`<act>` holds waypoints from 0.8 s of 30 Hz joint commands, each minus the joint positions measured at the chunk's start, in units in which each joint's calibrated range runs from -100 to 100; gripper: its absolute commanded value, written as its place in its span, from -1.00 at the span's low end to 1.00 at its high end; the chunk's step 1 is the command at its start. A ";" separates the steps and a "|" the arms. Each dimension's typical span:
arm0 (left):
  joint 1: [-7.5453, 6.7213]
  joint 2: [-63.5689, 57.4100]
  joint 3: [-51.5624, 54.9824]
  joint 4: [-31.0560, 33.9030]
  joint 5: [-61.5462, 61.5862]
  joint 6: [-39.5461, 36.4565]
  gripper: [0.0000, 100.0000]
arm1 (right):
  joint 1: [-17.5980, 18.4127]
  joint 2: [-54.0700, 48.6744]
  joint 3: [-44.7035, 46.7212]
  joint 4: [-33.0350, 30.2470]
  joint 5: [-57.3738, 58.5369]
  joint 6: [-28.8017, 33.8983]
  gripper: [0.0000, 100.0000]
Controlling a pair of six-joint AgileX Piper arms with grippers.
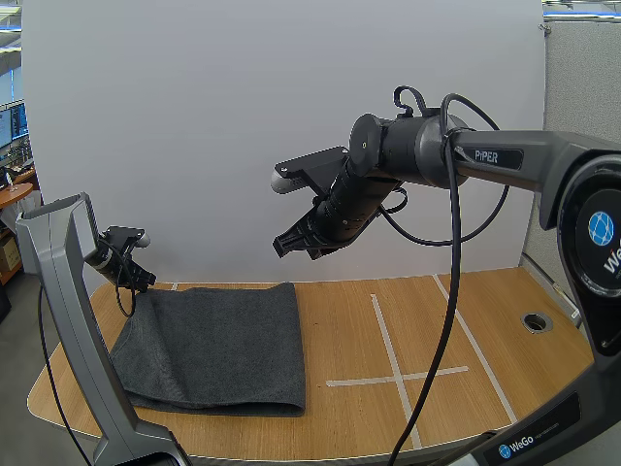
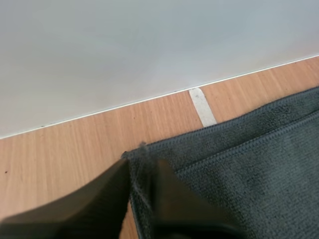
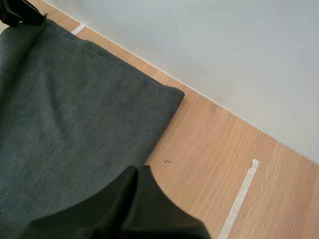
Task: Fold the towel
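Note:
A dark grey towel (image 1: 218, 345) lies folded flat on the left half of the wooden table (image 1: 378, 320), its fold running along the right side. My left gripper (image 1: 139, 279) is down at the towel's far left corner, shut on it. In the left wrist view the corner of the towel (image 2: 259, 159) is pinched between the fingers of the left gripper (image 2: 138, 169). My right gripper (image 1: 286, 246) hangs high above the towel's far right corner, holding nothing. In the right wrist view the right gripper (image 3: 135, 172) is one shut dark wedge over the towel (image 3: 75, 109).
White tape lines (image 1: 393, 374) form a cross on the table's right half, and a round cable hole (image 1: 536, 321) sits near the right edge. A white backboard (image 1: 243, 146) stands along the table's far edge. A short tape strip (image 2: 202, 107) lies beside the towel's far corner.

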 commanded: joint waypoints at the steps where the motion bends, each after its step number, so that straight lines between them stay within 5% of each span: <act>1: 0.16 -0.09 -0.18 -0.21 -0.61 -0.11 0.57 | -0.28 -0.24 -0.44 0.20 -0.68 -0.21 -1.00; 3: 0.24 -0.51 -0.18 -0.09 0.30 0.01 1.00 | -0.28 -0.24 -0.44 0.20 -0.68 -0.21 -1.00; 14: 1.11 -10.24 -0.18 -0.09 14.03 0.18 1.00 | -0.28 -0.24 -0.44 0.20 -0.68 -0.21 -1.00; 23: 3.97 -19.82 -0.18 -1.49 29.68 -1.32 1.00 | -0.28 -0.24 -0.44 0.20 -0.68 -0.21 -1.00; 24: 4.27 -20.76 -0.18 -1.81 31.33 -1.31 0.85 | -0.28 -0.24 -0.44 0.20 -0.68 -0.21 -1.00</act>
